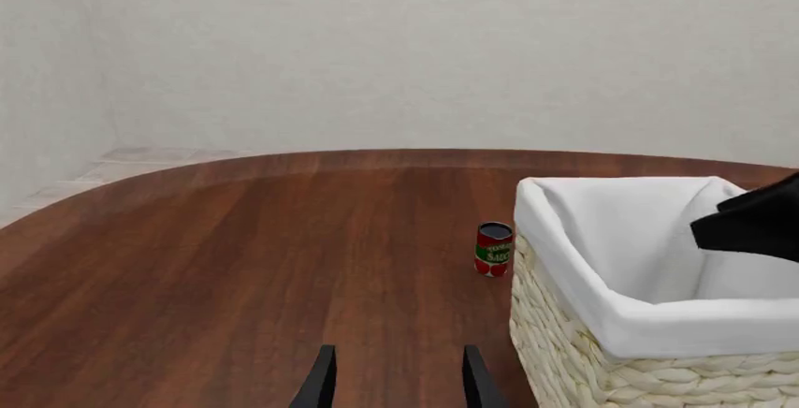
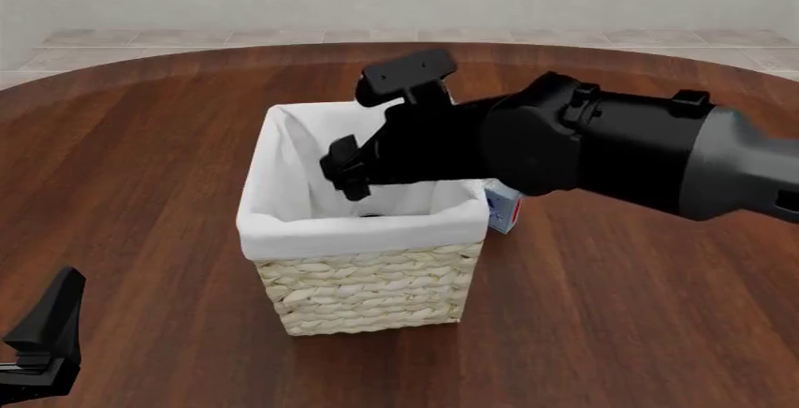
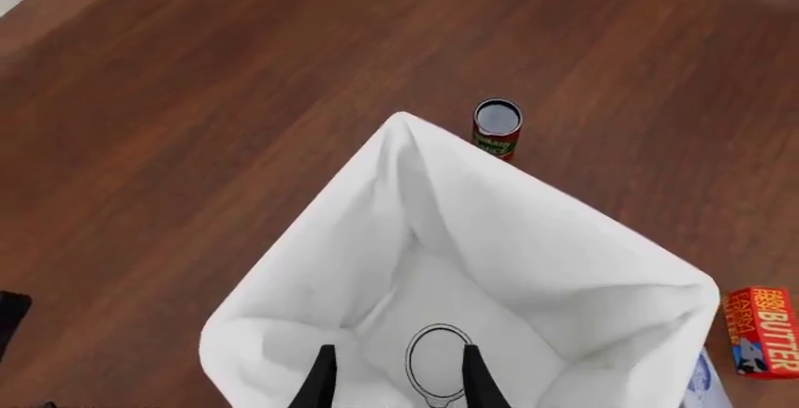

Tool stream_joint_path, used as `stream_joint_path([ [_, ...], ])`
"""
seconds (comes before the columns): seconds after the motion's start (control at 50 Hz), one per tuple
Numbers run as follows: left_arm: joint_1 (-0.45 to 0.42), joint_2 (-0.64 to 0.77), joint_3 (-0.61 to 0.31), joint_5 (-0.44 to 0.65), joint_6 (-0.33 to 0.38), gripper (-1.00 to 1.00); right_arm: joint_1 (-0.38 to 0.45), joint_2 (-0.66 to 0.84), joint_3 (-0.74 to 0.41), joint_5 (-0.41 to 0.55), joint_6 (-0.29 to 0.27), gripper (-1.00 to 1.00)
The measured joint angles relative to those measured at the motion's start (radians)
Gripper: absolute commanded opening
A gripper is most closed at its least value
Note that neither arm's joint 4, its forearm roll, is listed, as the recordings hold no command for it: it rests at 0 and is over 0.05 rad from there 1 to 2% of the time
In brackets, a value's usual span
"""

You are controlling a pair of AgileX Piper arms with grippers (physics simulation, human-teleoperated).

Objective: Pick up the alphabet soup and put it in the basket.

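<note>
Lurker: where's the alphabet soup, and which arm is on it?

Regular: Left wrist view first. You won't find it there, only a red can (image 1: 495, 248) just beside the basket (image 1: 649, 326). That one's not yours. Your left gripper (image 1: 397, 385) is spread wide with nothing in it.

Front view: the left gripper (image 2: 44, 333) sits well apart from the basket (image 2: 362, 286). Your right arm is reaching over the rim, and it hides the soup.

Right wrist view: the alphabet soup (image 3: 440, 363) is down inside the liner, straight below your right gripper (image 3: 397, 382). Its round top faces up at you, so the long axis looks upright. The jaws stand wider than the can. I'd say it's not pinched, so it looks delivered. Best next move is probably lifting straight up.
</note>
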Motion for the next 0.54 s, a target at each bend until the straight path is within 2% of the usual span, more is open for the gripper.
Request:
stream_joint_path([
  [0.54,-0.003,-0.001,0.000,-0.004,0.009,1.00,0.023,-0.122,0.043,0.005,0.008,1.00],
])
